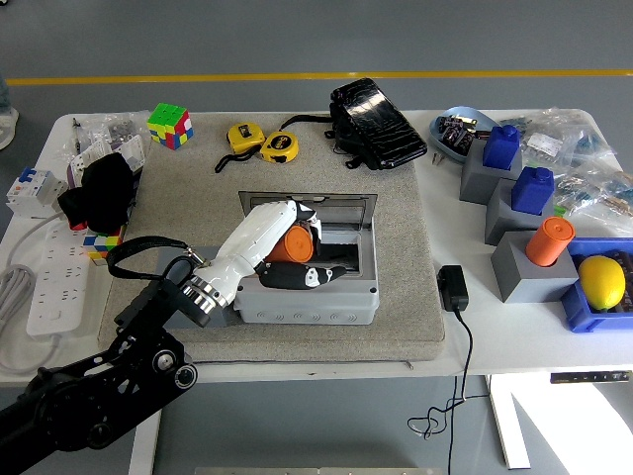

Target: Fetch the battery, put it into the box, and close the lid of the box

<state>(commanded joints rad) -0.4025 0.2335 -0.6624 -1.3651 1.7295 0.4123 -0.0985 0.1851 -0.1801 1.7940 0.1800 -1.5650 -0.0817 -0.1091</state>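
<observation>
My left hand (297, 259), white with black fingers, reaches over the open grey box (309, 297) on the grey mat. Its fingers are curled around an orange cylindrical battery (294, 243) and hold it inside the box opening. The box lid (309, 201) lies swung back behind the box. A second orange battery (549, 241) stands on a grey block at the right. My right hand is not in view.
Two yellow tape measures (262, 142) and a black pouch (377, 125) lie behind the box. A black charger (453, 288) with a cable lies right of the mat. Blue blocks (501, 145), a lemon (601, 280), a Rubik's cube (169, 126) and a power strip (54, 287) stand at the sides.
</observation>
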